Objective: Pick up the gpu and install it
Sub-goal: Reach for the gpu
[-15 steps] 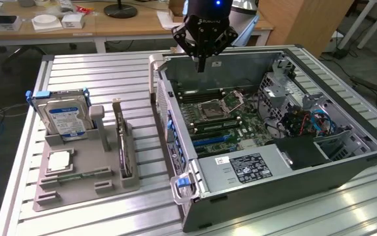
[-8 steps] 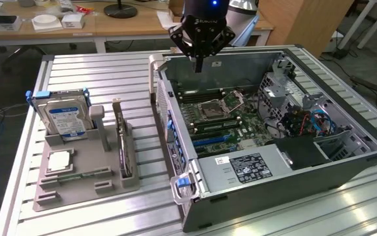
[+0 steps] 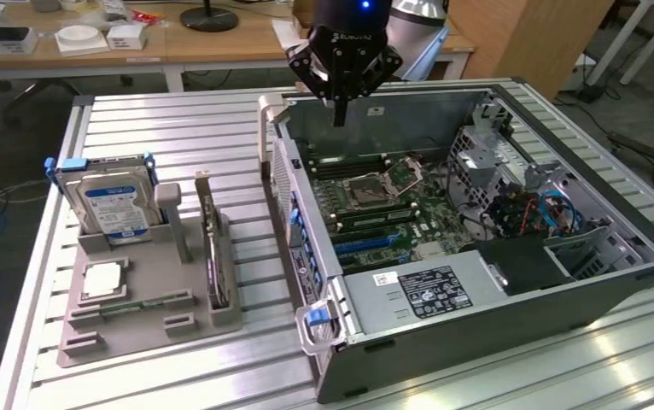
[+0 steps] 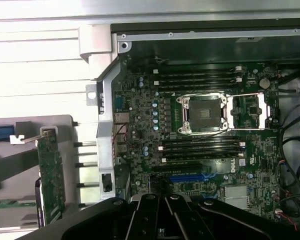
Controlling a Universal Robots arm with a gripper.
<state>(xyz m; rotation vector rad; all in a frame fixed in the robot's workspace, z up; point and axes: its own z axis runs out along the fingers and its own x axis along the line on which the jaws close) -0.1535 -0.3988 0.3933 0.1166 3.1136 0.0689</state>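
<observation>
The gpu stands on edge in a grey holder on the table, at the exterior view's left of the open computer case. Its green circuit board shows in the wrist view beside the case wall. My gripper hangs above the far end of the case, over the motherboard, well apart from the gpu. The fingers are shut together with nothing between them.
The grey holder also carries a silver hard drive with a blue label, a CPU chip and a narrow memory stick. Inside the case are an open CPU socket, a blue slot and cables.
</observation>
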